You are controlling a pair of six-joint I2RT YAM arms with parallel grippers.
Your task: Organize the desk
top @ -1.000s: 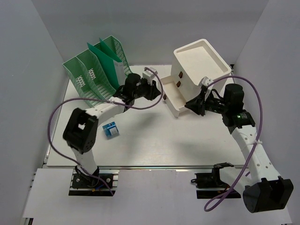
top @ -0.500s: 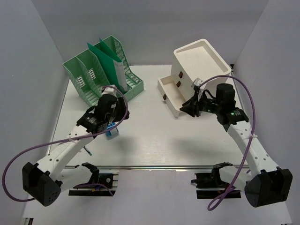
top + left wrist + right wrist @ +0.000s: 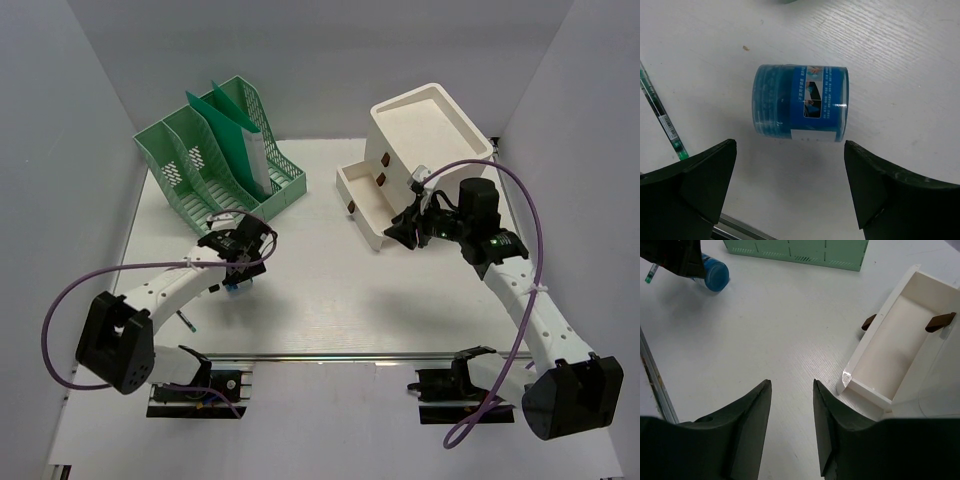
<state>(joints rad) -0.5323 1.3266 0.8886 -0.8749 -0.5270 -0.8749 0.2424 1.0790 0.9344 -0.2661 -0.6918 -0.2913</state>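
Note:
On the white desk (image 3: 340,290) lies a blue cylindrical jar (image 3: 800,107) on its side, with a printed label. My left gripper (image 3: 790,150) hovers right over it, open wide, one finger on either side and nothing between them. In the top view the jar (image 3: 237,288) peeks out under the left gripper (image 3: 240,268). My right gripper (image 3: 791,384) is open and empty above bare desk, just right of the white box's pulled-out drawer (image 3: 900,350). From above, the right gripper (image 3: 400,232) sits by the drawer's (image 3: 362,200) front corner.
A green pen (image 3: 662,120) lies left of the jar, near the metal rail. A green file organizer (image 3: 215,155) stands at the back left. The white drawer box (image 3: 420,135) stands at the back right with its lower drawer open.
The left arm swung from beside the drawer back to the near left, over the blue jar, and its gripper opened. The right gripper opened and moved slightly down and to the left.

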